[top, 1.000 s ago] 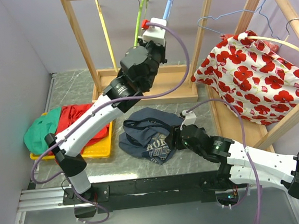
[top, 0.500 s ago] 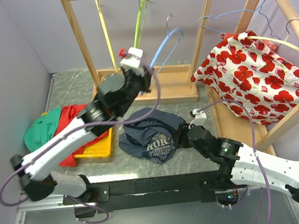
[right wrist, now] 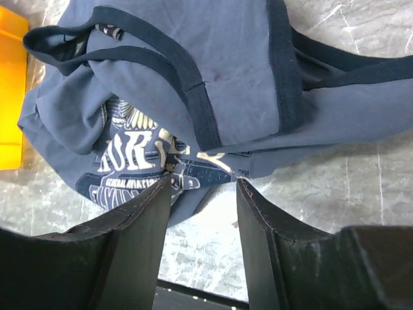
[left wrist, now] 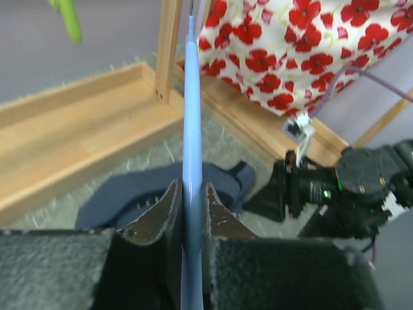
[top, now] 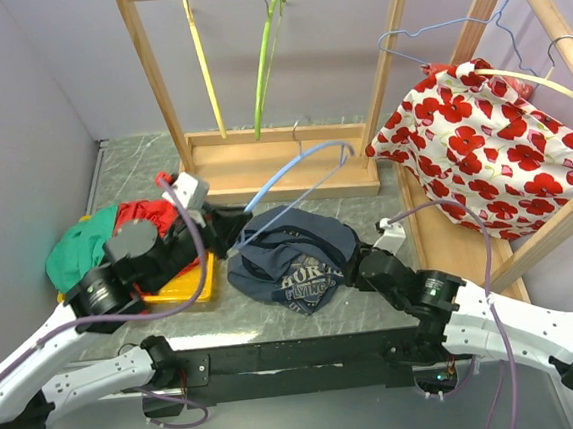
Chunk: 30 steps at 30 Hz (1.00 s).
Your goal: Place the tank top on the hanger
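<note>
The dark navy tank top point(top: 290, 259) lies crumpled on the table, its pale lettering facing up; it also shows in the right wrist view point(right wrist: 193, 90) and the left wrist view point(left wrist: 122, 194). My left gripper point(top: 230, 234) is shut on the light blue hanger point(top: 293, 174), which slants up and right over the tank top, its hook near the rack base. In the left wrist view the hanger point(left wrist: 191, 116) runs straight between the closed fingers of that gripper point(left wrist: 191, 188). My right gripper point(top: 347, 269) is open at the tank top's right edge, and in its wrist view point(right wrist: 203, 184) it stands over the printed hem.
A wooden rack point(top: 283, 170) at the back holds a lime green hanger point(top: 265, 61) and a yellow hanger point(top: 204, 71). Red point(top: 152, 221) and green point(top: 79, 248) garments lie on a yellow tray point(top: 187, 283) at left. A poppy-print cloth point(top: 481, 147) hangs on the right rack.
My left arm took the blue hanger off the rack rail and swung it down and left to just above the tank top. My right gripper crept slightly to the right.
</note>
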Tool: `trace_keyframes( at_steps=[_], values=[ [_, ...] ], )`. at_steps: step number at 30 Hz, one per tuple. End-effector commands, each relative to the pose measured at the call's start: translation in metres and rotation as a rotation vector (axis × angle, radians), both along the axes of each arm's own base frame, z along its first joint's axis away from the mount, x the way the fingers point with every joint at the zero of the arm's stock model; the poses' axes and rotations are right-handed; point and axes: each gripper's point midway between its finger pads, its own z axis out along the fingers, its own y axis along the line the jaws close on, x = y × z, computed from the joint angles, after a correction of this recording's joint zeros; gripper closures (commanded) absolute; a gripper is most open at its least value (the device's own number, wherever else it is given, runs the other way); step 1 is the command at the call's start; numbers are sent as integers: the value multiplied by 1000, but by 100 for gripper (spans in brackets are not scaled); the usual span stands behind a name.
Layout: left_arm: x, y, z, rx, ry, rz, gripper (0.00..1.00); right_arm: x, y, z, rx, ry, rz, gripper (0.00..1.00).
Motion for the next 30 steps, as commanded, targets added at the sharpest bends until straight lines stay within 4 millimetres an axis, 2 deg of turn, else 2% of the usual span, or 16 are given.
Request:
trace_keyframes(
  at_steps=[1,2,5,6,15,17,18,20,24,27,30],
  values=[
    [-20,17,-6,-73,52,-24,99,17,3,6,-18,-47,-68,48],
    [-21,18,-17,-67,76,-15,99,21,4,10,-24,-55,-77,48],
    [-24,30,-30,-59,111,14,99,32,9,15,-57,-75,-81,49],
    [-27,35,-35,-48,125,18,99,35,9,11,-85,-70,-80,49],
    [-46,62,-44,-46,176,26,99,58,11,10,-138,-63,-89,49],
    [-51,63,-49,-34,191,7,99,65,6,11,-158,-56,-103,56],
    [-54,64,-49,-34,194,-1,99,65,7,7,-166,-40,-91,64],
    [-57,68,-50,-28,199,-3,99,67,8,11,-171,-33,-76,67],
    [-61,74,-51,-16,202,-4,99,63,13,19,-169,-27,-23,61],
    [-63,78,-52,-8,211,0,99,54,17,18,-168,-9,12,52],
    [-64,81,-54,-1,213,7,99,46,18,14,-187,3,18,48]
  ],
)
